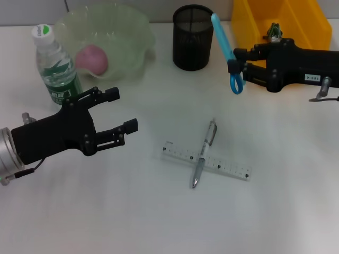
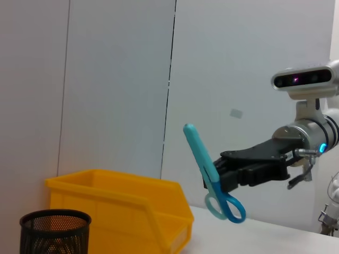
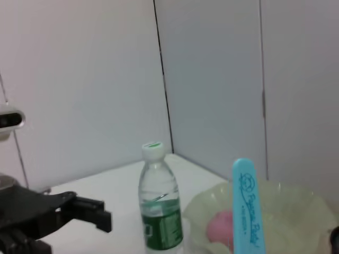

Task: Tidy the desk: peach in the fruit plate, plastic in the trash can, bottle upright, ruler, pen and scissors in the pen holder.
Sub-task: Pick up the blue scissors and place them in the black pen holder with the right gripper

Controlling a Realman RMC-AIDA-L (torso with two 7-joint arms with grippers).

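My right gripper point(image 1: 237, 62) is shut on blue scissors point(image 1: 224, 45), held tip-up just right of the black mesh pen holder point(image 1: 193, 37); the same scissors point(image 2: 211, 172) and holder point(image 2: 53, 231) appear in the left wrist view, and the scissors' sheath point(image 3: 247, 209) in the right wrist view. A pink peach point(image 1: 93, 58) lies in the pale green fruit plate point(image 1: 131, 32). The water bottle point(image 1: 54, 63) stands upright beside the plate. A pen point(image 1: 204, 153) lies across a clear ruler point(image 1: 206, 161) mid-table. My left gripper point(image 1: 121, 109) hovers open right of the bottle. Some plastic is in view.
A yellow bin point(image 1: 280, 21) sits at the back right, behind my right arm. The white table point(image 1: 159, 222) stretches toward the front.
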